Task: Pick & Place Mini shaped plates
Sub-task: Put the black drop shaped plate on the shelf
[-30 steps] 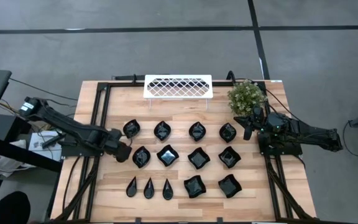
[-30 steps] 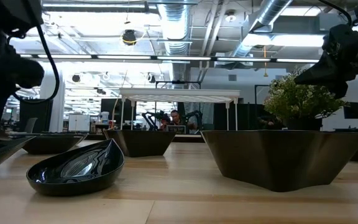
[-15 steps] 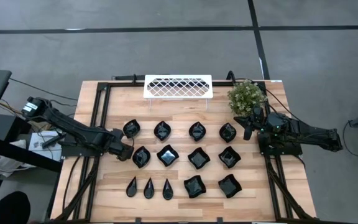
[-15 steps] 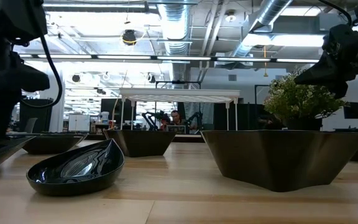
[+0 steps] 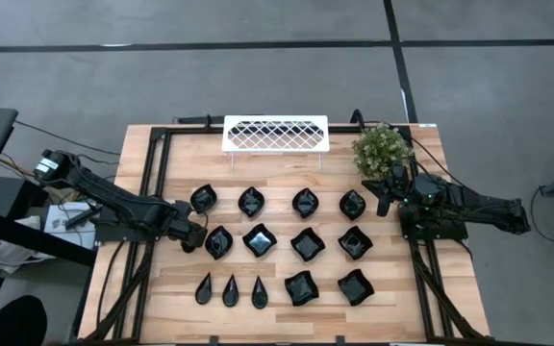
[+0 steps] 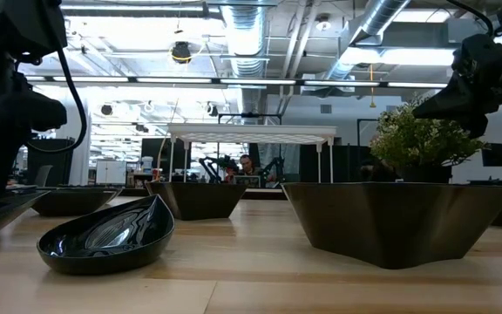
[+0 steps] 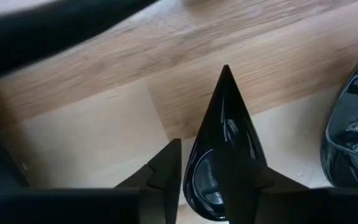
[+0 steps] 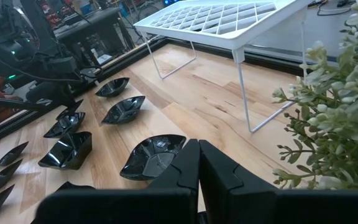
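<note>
**While the left gripper straddles a teardrop plate, the right arm waits beside the plant**

Where the wooden table (image 5: 183,168) opens out in front of the white lattice rack (image 5: 275,133), the mini shaped plates (image 5: 305,203) lie in three rows running parallel to the rack. The row nearest the rack holds four rounded dishes, and the next row out holds one rounded dish and three squarer ones. The row farthest from the rack holds three slim teardrops (image 5: 230,290) and two squarer dishes (image 5: 300,287).

The left gripper (image 5: 193,234) is low over the table, off the rack's left end and level with the second row. It sits just beside that row's leftmost dish (image 5: 219,241). In the left wrist view, its fingers (image 7: 166,167) are parted around the wide end of a teardrop plate (image 7: 225,140), which lies flat on the wood with its point aimed away from the gripper. A thin strip of wood shows between one finger and the rim. The other finger overlaps the plate, so I cannot tell whether it touches. From above, the gripper hides this plate.

The right gripper (image 5: 384,205) hangs off the rack's right end, beside the potted plant (image 5: 381,147). Its fingers are pressed together and hold nothing.
</note>
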`<state>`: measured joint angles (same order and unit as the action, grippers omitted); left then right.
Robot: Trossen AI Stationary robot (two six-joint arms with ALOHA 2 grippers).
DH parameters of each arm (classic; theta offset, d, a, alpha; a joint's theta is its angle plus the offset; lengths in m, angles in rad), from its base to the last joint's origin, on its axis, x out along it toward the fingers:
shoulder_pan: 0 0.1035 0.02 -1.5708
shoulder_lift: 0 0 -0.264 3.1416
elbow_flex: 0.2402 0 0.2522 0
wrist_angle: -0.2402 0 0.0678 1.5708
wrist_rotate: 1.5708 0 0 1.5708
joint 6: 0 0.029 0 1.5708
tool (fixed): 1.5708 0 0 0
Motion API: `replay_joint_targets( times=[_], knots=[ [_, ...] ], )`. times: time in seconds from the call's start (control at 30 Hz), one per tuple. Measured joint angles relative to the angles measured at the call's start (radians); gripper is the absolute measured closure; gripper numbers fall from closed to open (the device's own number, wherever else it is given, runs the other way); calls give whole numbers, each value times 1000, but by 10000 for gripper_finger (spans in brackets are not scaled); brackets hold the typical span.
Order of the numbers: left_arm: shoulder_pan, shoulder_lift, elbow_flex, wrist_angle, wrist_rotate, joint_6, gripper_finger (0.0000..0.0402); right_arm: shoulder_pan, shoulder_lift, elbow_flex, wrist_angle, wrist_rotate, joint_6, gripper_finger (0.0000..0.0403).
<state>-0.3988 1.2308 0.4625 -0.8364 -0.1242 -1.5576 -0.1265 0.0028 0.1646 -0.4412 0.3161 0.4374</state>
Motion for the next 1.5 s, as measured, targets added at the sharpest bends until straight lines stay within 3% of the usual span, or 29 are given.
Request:
replay_joint_targets(
  times=[0.23, 0.53, 1.5],
  knots=[
    [0, 0, 0, 10, -38, -22, 274, 0, 0, 0, 0, 0, 0, 403],
    [0, 0, 0, 24, -83, -22, 281, 0, 0, 0, 0, 0, 0, 403],
    [0, 0, 1, 46, -130, -18, 383, 0, 0, 0, 0, 0, 0, 403]
  ],
)
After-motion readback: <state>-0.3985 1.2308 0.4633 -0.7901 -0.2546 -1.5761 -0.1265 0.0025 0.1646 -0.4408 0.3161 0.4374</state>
